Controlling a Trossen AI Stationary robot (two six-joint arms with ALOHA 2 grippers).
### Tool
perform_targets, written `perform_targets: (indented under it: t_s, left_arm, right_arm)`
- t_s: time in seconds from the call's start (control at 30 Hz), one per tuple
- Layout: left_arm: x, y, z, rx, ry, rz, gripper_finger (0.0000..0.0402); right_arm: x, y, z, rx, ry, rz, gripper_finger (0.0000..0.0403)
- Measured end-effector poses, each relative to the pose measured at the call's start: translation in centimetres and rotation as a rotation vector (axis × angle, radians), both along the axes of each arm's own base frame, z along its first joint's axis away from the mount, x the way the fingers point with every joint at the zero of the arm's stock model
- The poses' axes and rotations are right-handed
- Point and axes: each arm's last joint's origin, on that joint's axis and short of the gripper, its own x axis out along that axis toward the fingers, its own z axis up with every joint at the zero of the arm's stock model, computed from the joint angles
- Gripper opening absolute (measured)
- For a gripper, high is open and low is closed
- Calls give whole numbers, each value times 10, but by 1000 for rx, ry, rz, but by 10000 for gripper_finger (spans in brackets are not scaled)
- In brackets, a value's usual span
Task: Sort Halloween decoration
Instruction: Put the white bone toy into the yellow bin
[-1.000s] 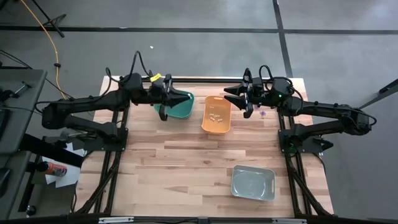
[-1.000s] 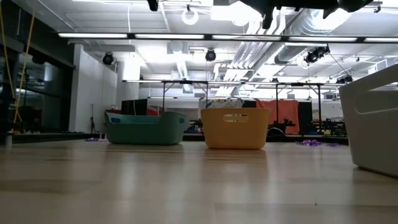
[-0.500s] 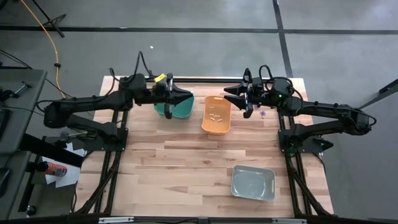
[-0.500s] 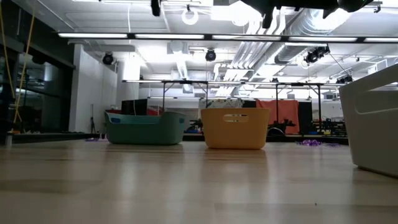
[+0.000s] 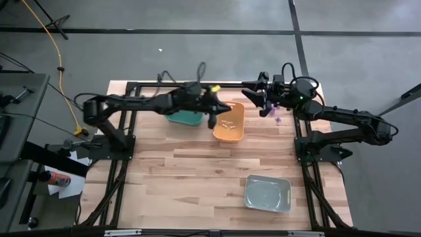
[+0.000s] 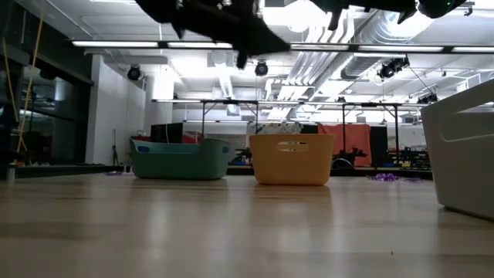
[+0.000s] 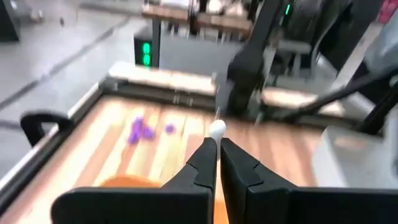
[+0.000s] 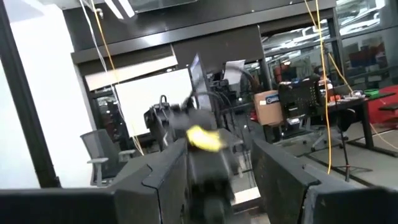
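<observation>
High view shows you the table [image 5: 197,171], the orange bin [image 5: 229,122] holding whitish trinkets [image 5: 228,122], and purple trinkets [image 7: 140,129] loose beside it. Your left gripper [image 7: 217,148] is clamped on a round white trinket [image 7: 217,129] above that bin; your right gripper [image 5: 255,104] stands apart. Orientation and writing are unreadable.

Bins and trinkets around my tools

My left tool [image 5: 223,112] hangs over the middle bin [image 5: 229,122]; another bin [image 5: 185,118] lies left of it, trinkets [image 5: 277,120] beneath my right tool [image 5: 253,97], the third bin [image 5: 268,194] nearer me on the bench [image 5: 184,171].
</observation>
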Motion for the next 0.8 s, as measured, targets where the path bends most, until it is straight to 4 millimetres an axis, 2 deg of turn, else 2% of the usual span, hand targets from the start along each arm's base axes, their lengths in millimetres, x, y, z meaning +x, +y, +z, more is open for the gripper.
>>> perform_targets:
  t_s: [0.17,0.4,0.6,0.8]
  left_arm:
    - [24,6,-43,-14,101,-4,0]
    - [38,10,-94,-46,227,-5,0]
    - [42,11,-122,-119,288,21,0]
    - [43,13,-133,-126,331,93,2]
  right_arm:
    - [0,-1,-1,6,14,-5,171]
    - [1,-2,-5,26,46,-27,171]
    - [2,-2,-7,35,68,-27,171]
    - [2,-3,-9,50,89,-28,171]
